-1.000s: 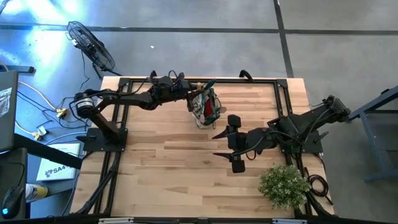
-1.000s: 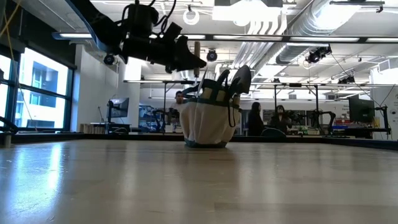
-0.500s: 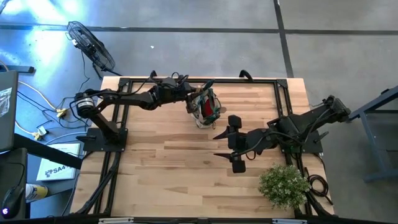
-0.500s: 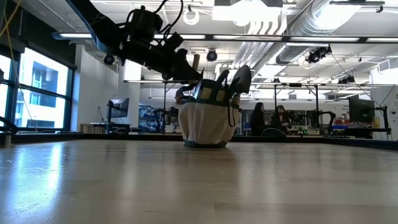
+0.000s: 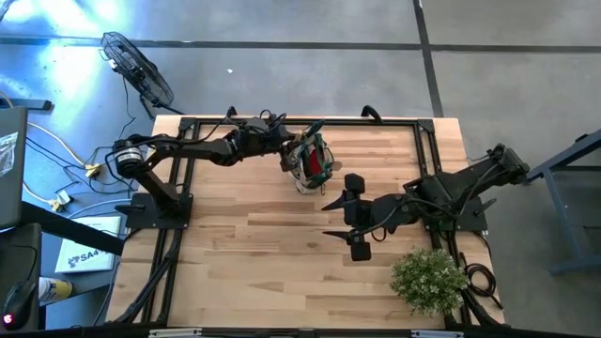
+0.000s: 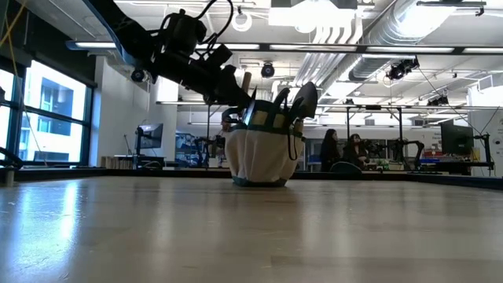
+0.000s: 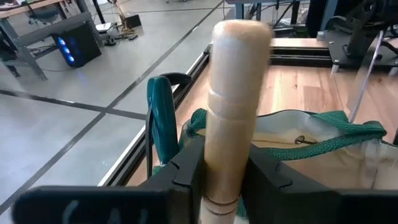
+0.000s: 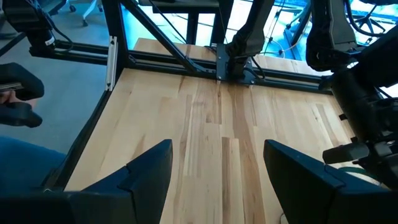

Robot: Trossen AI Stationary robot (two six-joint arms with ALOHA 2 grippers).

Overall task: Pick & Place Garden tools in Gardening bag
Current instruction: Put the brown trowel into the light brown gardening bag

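Observation:
The gardening bag stands on its base on the table's far middle, cream with green trim. Several tools stick up out of it: a dark blade and a teal-handled tool. My left gripper is at the bag's left rim, shut on a trowel's pale wooden handle. The trowel's blade is hidden in the bag. My right gripper hangs open above the table's middle, with nothing between its fingers. My left gripper pinches the trowel's wooden handle low on its length between its two fingers. The fingers come from the table's left, slanting slightly down, and lie across the handle. The handle stands nearly upright over the bag's mouth, its free end up.
A bushy green plant stands at the table's near right corner. A black frame runs along the table's edges. A fan stands on the floor beyond the far left corner. People are in the room behind.
My left gripper has tipped downward and sunk a little toward the bag's left rim, still shut on the trowel. The wooden handle now stands lower over the bag's mouth than before.

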